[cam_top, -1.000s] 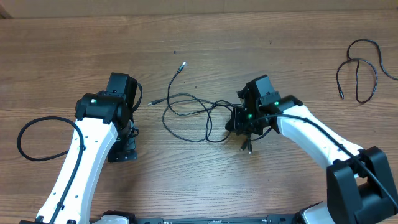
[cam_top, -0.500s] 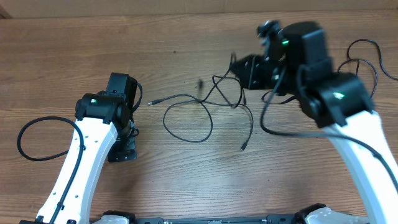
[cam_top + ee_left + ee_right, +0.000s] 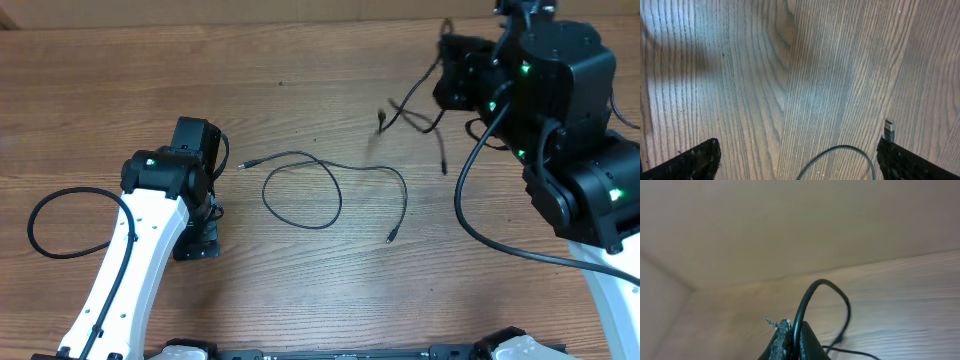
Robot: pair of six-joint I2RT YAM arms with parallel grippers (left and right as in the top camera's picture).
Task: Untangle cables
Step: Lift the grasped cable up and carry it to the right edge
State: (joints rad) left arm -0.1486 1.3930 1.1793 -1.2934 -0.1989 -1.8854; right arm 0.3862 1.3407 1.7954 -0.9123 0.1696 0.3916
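Cables: the first cable [image 3: 404, 200] lies flat at mid-tabletop [image 3: 300, 290] with a single loop toward its left end. Its plug tip [image 3: 889, 131] is just beside the left gripper [image 3: 799, 162], whose jaws stand wide with nothing between them. The second cable [image 3: 821, 281] hangs clear of the wood near the far right corner, pinched in the tightly closed right gripper [image 3: 790, 339]. The two cables are apart.
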